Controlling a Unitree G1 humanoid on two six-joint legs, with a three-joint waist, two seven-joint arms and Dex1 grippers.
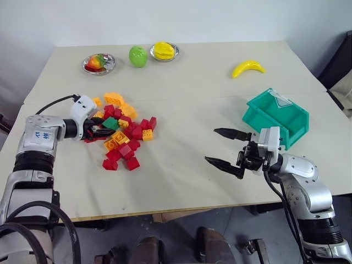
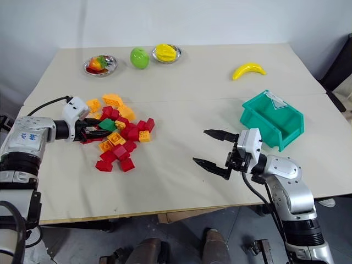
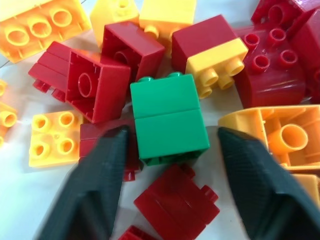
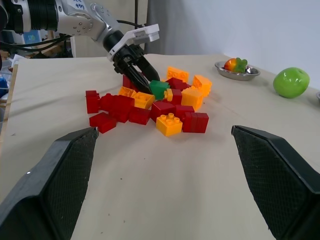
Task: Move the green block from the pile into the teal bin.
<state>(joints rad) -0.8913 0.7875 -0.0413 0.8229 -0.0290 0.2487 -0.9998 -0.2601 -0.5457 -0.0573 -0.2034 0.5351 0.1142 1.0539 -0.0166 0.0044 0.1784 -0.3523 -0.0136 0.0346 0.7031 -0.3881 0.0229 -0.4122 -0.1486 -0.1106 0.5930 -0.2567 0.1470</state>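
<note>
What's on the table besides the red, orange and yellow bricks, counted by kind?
Fruit: 4, namely banana, green apple, multicoloured fruit, yellow fruit
Metal bowls: 2, namely left bowl, right bowl
Teal bin: 1
Green block: 1
Total: 8
</note>
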